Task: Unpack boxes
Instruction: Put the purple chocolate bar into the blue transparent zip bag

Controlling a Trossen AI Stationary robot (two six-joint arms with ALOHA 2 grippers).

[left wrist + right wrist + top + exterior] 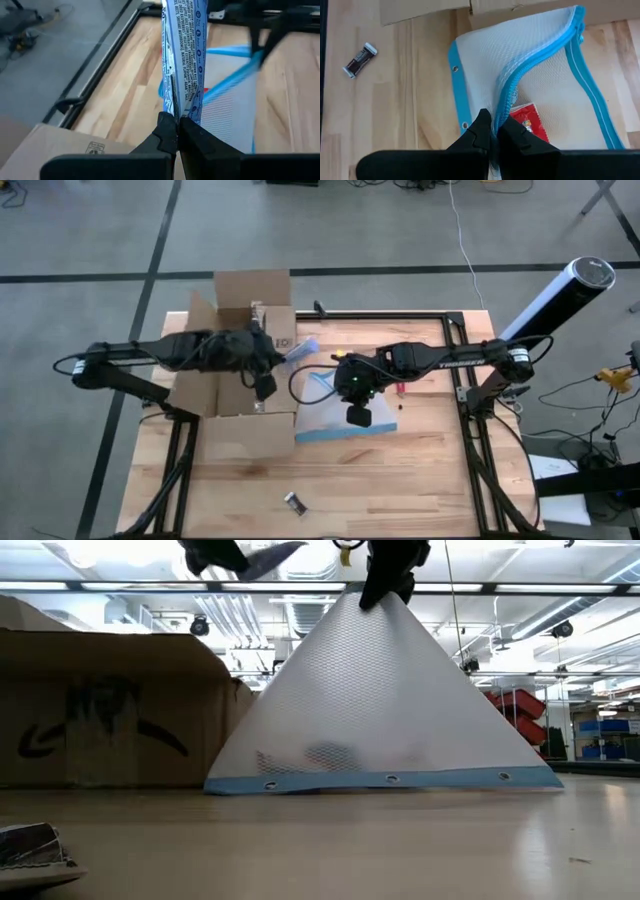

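Boxes: 1 (pixel 240 370); pouches: 1 (pixel 530 70); claws: 2, each pinching 1 item.

Matt corrugated cardboard box (pixel 240 370); mesh pouch (pixel 530 85), probably plastic; smooth wood table (pixel 420 470).

boxes (pixel 240 370): 1 | mesh pouch (pixel 335 415): 1 | blue wrapper (pixel 182 60): 1 | dark packet (pixel 294 501): 1
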